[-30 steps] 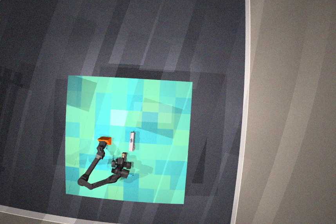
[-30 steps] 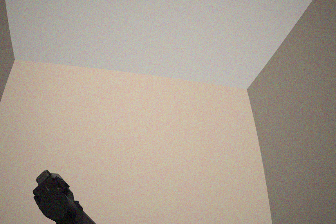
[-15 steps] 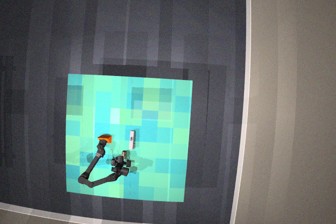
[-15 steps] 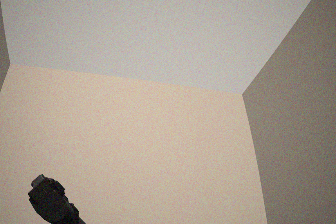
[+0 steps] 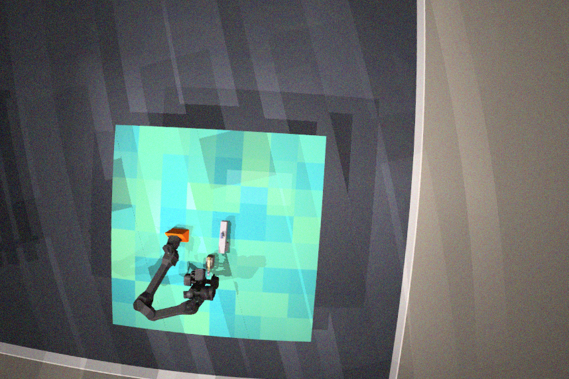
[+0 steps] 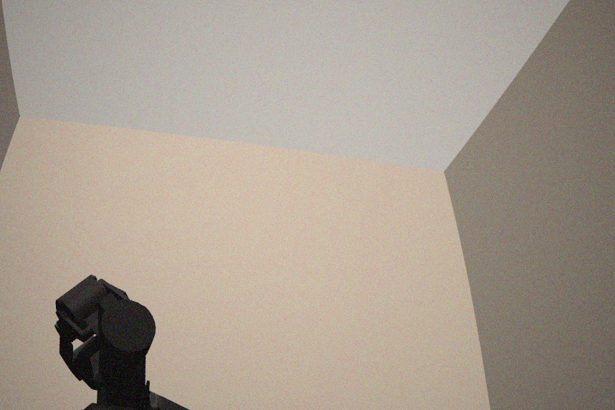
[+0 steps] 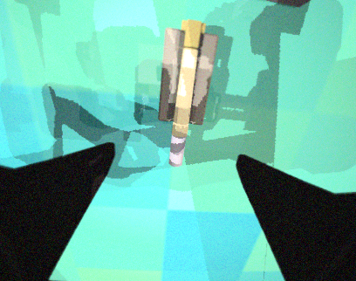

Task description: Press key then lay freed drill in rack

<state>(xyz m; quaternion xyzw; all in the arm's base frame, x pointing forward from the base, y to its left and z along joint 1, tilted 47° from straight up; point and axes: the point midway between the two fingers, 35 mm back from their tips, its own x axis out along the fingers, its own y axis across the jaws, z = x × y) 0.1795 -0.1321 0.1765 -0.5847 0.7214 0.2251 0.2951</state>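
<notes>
The drill (image 7: 188,74) (image 5: 209,262), a cream rod with a yellow end and a pale lilac tip, lies lengthwise between the two grey-brown rails of the rack (image 7: 170,57). Its lilac tip sticks out beyond the rack toward me. My gripper (image 7: 177,154) is open and empty, its black fingers wide apart on either side of the drill's tip in the wrist view, without touching it. A long pale block (image 5: 223,244) stands further off in the top view, with a small dark part on top, too small to identify surely as the key.
An orange block (image 5: 178,233) sits at the arm's base. The folded arm (image 5: 158,279) reaches around over the patchwork mat (image 5: 294,310). The exterior view shows mostly walls and part of the arm (image 6: 124,370). Broad shadows cross the mat.
</notes>
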